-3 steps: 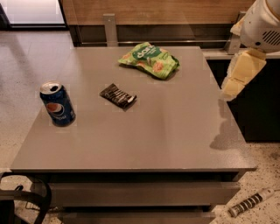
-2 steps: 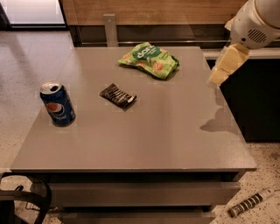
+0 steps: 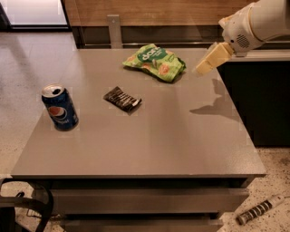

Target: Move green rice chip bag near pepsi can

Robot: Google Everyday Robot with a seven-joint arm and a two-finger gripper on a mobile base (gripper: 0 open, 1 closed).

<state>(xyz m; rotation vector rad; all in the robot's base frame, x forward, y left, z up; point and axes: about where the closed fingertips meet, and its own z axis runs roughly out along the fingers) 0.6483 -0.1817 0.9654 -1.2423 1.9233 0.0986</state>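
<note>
Grey square table (image 3: 172, 136) fills most of the view, with a shelf or drawer front under its front edge. Speckled floor (image 3: 22, 77) shows on the left and at the bottom right. A wood-panelled wall (image 3: 149, 11) runs behind, and a dark cabinet (image 3: 263, 99) sits against the table's right side.

White robot arm (image 3: 258, 22) enters from the top right corner. Its cream gripper (image 3: 207, 63) points down and left, raised over the table's far right edge. It casts a shadow (image 3: 217, 106) on the tabletop nearer the camera. The gripper holds nothing, and it is spread wide open.

The green rice chip bag (image 3: 156, 62) lies flat at the far centre of the table, just left of the gripper and not touching it. Its dark oval with white letters faces up.

The pepsi can (image 3: 60, 108) stands upright near the left edge, logo toward the camera, silver top showing. It is well apart from the bag.

A small black wrapper (image 3: 122, 99) with white stripes lies flat between the can and the bag, touching neither.

A striped cylindrical object (image 3: 256, 211) lies on the floor at the bottom right. A black loop (image 3: 27, 204), maybe a cable, sits at the bottom left.
</note>
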